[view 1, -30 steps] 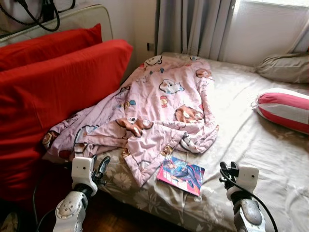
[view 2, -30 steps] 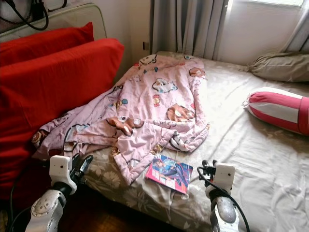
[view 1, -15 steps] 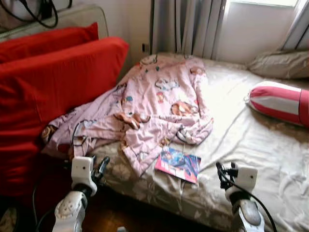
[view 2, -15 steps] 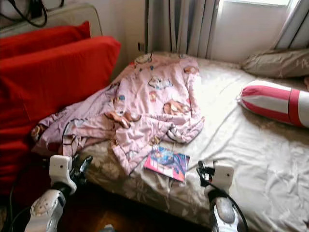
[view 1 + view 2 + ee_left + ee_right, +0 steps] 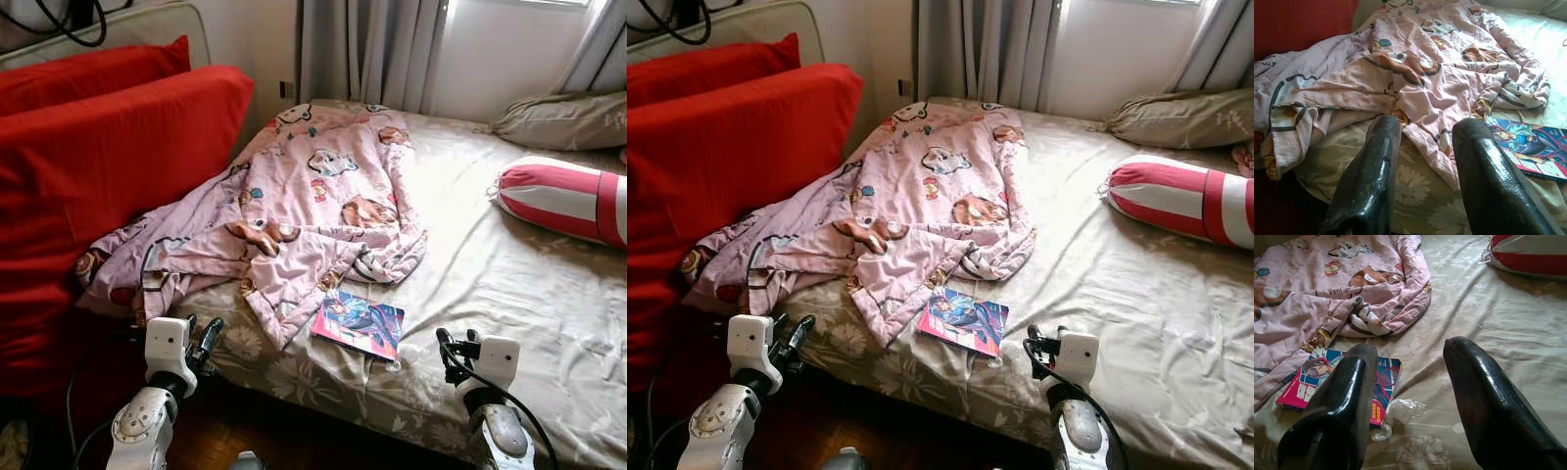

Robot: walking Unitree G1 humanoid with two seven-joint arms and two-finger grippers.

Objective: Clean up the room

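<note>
A crumpled pink cartoon-print blanket [image 5: 313, 211] sprawls over the left half of the bed [image 5: 509, 284]. A colourful comic book [image 5: 360, 325] lies flat near the bed's front edge, partly tucked under the blanket's corner. Beside the comic book [image 5: 1339, 377] sits a small crumpled white wrapper [image 5: 1400, 410]. My left gripper [image 5: 204, 338] hovers open and empty at the bed's front left edge, below the blanket [image 5: 1415, 73]. On the other side, my right gripper [image 5: 449, 354] hangs open and empty just right of the book.
Two big red cushions [image 5: 108, 166] lean against the wall at left. A red-and-white striped bolster [image 5: 563, 201] and a beige pillow [image 5: 558, 119] lie at the bed's right and far side. Grey curtains [image 5: 367, 49] hang behind. Dark wooden floor [image 5: 294, 431] runs before the bed.
The view has shifted a little, so the bed and blanket sit slightly differently in frame. Both grippers stay open but have moved slightly lower.
</note>
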